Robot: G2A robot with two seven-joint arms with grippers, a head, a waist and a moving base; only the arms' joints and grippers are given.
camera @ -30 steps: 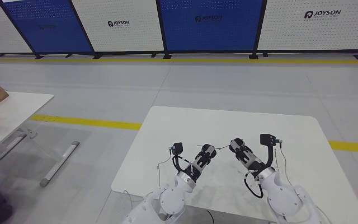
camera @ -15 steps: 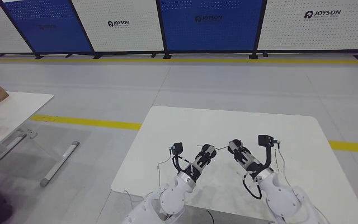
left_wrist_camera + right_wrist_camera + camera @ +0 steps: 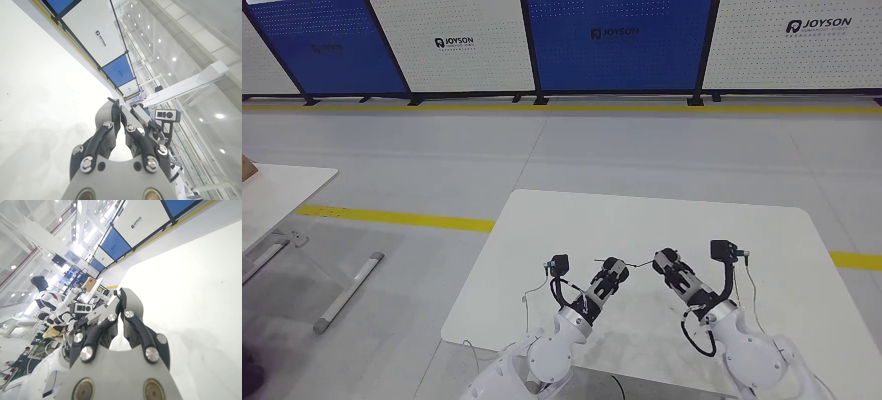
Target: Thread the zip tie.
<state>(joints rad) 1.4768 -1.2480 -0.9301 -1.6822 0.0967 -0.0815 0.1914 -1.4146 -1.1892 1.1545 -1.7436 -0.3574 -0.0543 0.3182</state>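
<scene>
Right gripper (image 3: pixel 662 259) drew back from left gripper (image 3: pixel 619 266), fingers (image 3: pixel 132 302) of both clenching zip tie (image 3: pixel 642 264) over table (image 3: pixel 642 215).

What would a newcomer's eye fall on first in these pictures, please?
Most likely the left gripper and the right gripper, both shut and meeting almost tip to tip above the near half of the white table. A thin dark zip tie bridges the small gap between them, with one end poking out of the left gripper.
</scene>
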